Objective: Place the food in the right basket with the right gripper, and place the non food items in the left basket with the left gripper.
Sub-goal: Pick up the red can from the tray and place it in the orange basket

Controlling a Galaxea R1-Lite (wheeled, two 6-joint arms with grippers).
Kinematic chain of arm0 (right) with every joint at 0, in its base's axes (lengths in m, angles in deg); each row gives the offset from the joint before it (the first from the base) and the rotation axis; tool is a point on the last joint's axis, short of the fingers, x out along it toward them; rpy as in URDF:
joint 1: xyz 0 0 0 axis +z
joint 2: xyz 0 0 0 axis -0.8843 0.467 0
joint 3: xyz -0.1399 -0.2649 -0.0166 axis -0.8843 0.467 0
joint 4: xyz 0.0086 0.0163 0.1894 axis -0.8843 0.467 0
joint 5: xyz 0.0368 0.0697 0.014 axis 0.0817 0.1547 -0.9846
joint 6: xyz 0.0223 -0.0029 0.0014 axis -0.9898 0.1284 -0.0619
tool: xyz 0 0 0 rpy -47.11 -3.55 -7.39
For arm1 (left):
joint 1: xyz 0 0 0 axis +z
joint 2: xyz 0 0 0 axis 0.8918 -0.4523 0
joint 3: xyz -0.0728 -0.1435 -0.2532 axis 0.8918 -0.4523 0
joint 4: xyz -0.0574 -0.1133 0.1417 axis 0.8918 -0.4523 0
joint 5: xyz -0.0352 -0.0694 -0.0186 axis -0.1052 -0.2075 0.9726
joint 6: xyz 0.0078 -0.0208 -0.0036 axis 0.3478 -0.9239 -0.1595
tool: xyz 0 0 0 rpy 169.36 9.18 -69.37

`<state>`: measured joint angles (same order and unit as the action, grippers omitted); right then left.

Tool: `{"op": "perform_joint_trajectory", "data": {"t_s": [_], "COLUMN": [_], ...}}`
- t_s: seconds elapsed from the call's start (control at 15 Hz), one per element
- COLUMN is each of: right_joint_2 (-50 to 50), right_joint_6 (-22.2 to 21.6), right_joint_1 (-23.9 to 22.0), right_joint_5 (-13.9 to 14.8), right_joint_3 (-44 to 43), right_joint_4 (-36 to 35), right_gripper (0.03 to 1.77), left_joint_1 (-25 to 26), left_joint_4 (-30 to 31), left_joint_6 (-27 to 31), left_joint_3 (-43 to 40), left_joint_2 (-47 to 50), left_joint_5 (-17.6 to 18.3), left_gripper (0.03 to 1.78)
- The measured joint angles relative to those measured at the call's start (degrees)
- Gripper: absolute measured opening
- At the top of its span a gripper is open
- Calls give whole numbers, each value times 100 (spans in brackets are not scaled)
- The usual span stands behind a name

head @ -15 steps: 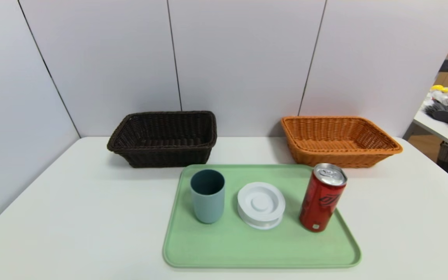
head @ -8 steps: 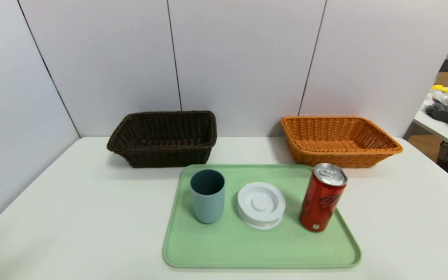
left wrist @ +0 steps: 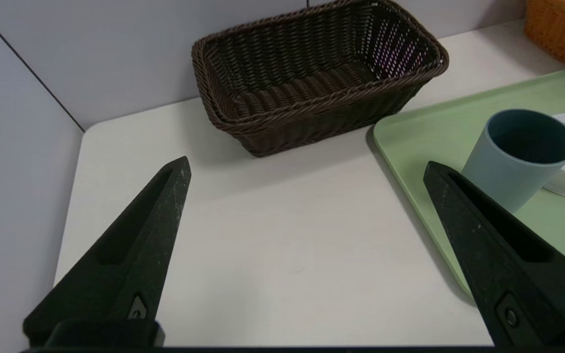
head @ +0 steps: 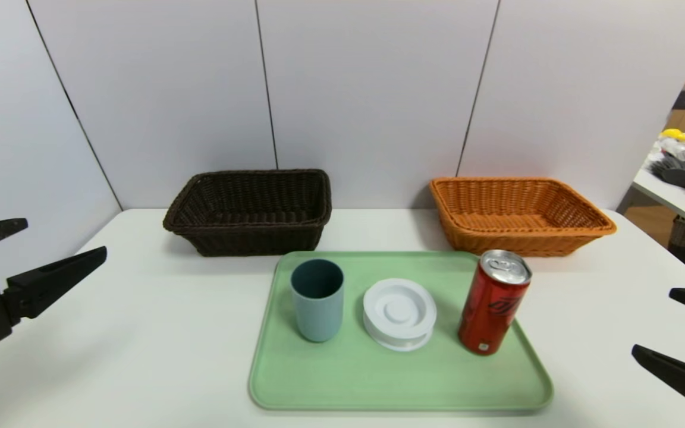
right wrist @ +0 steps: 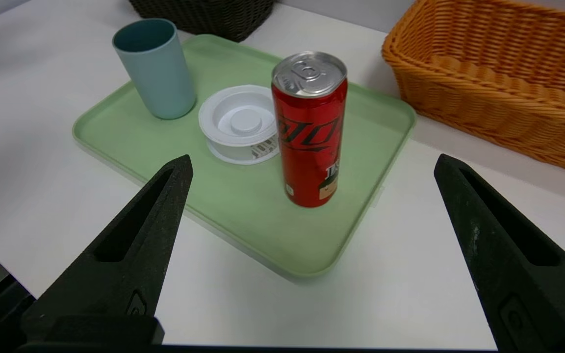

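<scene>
A red drinks can point(head: 493, 303) point(right wrist: 311, 127), the food, stands upright at the right of a green tray point(head: 342, 380). A blue-grey cup point(head: 317, 299) point(left wrist: 520, 157) and a white spool-like disc point(head: 399, 312) point(right wrist: 241, 122) sit beside it on the tray. The dark brown left basket point(head: 250, 209) point(left wrist: 312, 73) and the orange-tan right basket point(head: 518, 214) point(right wrist: 498, 78) stand behind. My left gripper point(head: 63, 241) point(left wrist: 307, 169) hovers open at the table's left edge. At the right edge my right gripper point(head: 654, 324) point(right wrist: 312, 166) is open, with the can ahead of it.
A grey panel wall point(head: 366, 89) closes the table's back and left side. Off to the right a second table point(head: 675, 196) carries several colourful objects. White tabletop point(head: 158, 333) lies bare between my left gripper and the tray.
Both grippers have come into the head view, the left from the left edge first, then the right at the lower right. The can, cup, disc and baskets have not moved.
</scene>
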<state>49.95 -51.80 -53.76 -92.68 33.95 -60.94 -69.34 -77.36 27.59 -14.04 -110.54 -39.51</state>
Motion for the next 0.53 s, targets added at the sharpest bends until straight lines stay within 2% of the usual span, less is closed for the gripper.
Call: {"op": "perform_joint_trajectory", "data": {"t_s": [0.33, 0.53], "right_joint_2": [862, 1391], "right_joint_6": [-102, -163], "right_joint_1": [278, 289], "right_joint_5": [-15, 0], "right_joint_3": [432, 597], "right_joint_4": [-794, -1477], "right_gripper": [170, 170], "left_joint_1": [-21, -21], "left_joint_4": [739, 802], "left_joint_6": [-49, -51], "left_joint_3": [-416, -468], "left_joint_2": [-533, -675], "left_joint_5": [-89, -83], "left_gripper": [169, 169]}}
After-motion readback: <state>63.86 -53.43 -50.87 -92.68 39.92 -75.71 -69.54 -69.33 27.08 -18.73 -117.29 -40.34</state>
